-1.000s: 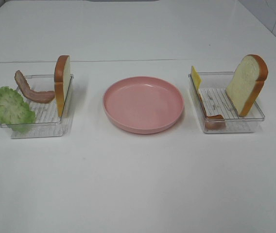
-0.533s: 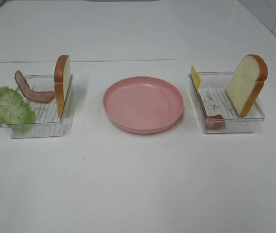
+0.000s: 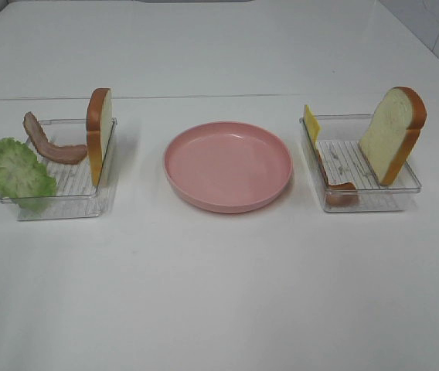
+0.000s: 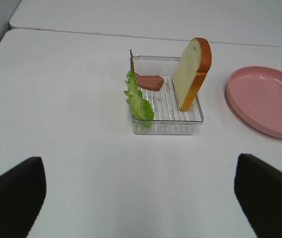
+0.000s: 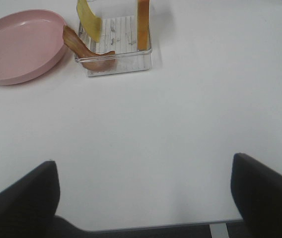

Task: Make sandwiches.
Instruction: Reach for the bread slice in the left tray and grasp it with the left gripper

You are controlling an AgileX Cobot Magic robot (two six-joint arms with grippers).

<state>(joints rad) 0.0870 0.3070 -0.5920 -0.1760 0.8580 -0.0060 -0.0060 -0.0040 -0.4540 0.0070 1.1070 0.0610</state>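
Note:
The sandwich parts lie apart. A left clear tray (image 3: 57, 207) holds an upright bread slice (image 3: 100, 131), a bacon strip (image 3: 49, 143) and a lettuce leaf (image 3: 17, 171) draped over its left rim. A right clear tray (image 3: 374, 201) holds a leaning bread slice (image 3: 392, 133), a yellow cheese square (image 3: 311, 122) and a bacon strip (image 3: 335, 182). Neither gripper shows in the high view. My left gripper (image 4: 141, 208) is open and empty, well short of the left tray (image 4: 166, 128). My right gripper (image 5: 143, 198) is open and empty, well short of the right tray (image 5: 118, 64).
An empty round pink plate (image 3: 227, 165) sits between the two trays. It also shows in the left wrist view (image 4: 265, 99) and in the right wrist view (image 5: 19, 44). White tabletop (image 3: 219, 294) stretches in front of the trays.

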